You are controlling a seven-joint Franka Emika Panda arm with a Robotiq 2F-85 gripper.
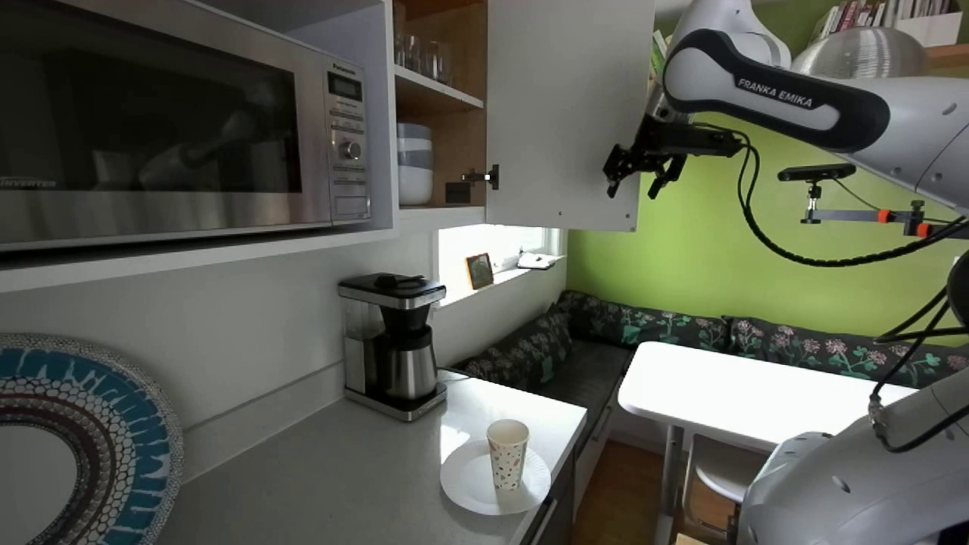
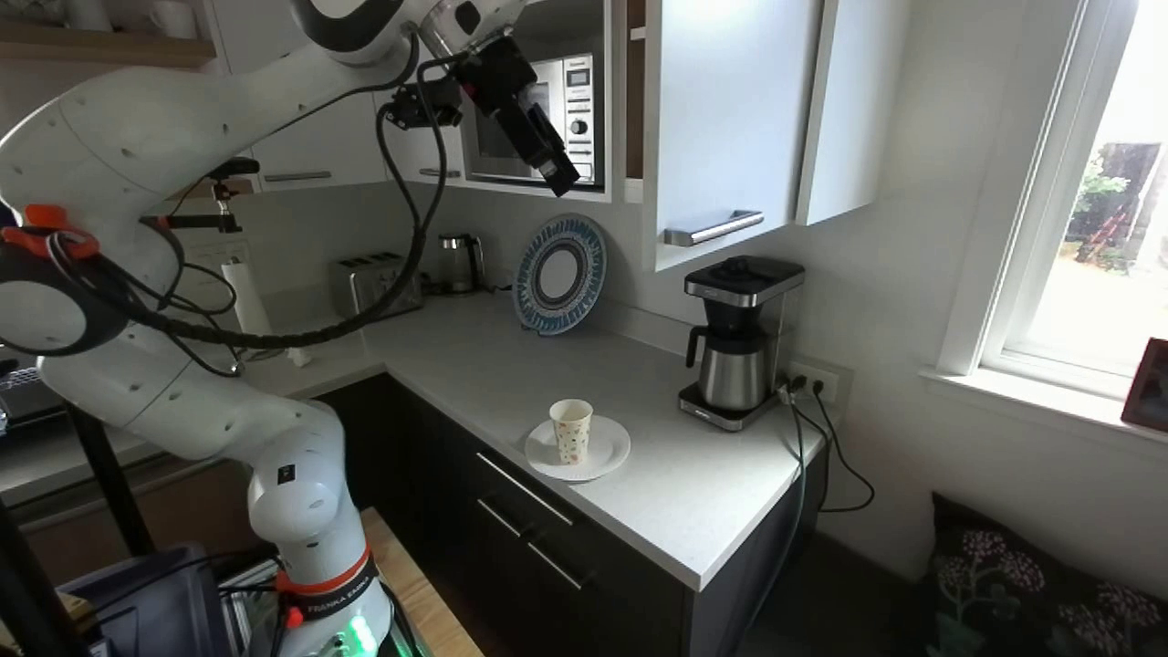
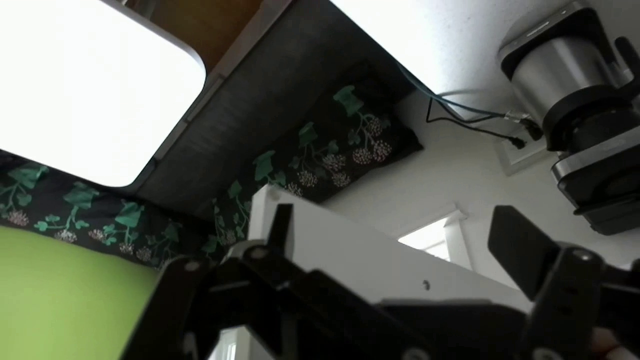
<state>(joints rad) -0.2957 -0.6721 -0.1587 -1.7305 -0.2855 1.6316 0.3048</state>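
White and already open, the door (image 1: 564, 113) is hanging near the wide-spread hand (image 1: 632, 194), which is gripping nothing, while the cup (image 1: 508, 458) is sitting untouched on a plate (image 1: 465, 484) on the worktop (image 1: 318, 484).

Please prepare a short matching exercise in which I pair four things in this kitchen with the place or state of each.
Things:
1. gripper
2. cabinet door
3. speckled cup
4. coffee maker

Places and states:
A. upright on a white plate
B. standing directly on the counter
C. raised in the air, jaws apart
D. swung open on its hinge

Right pairs: 1-C, 2-D, 3-A, 4-B
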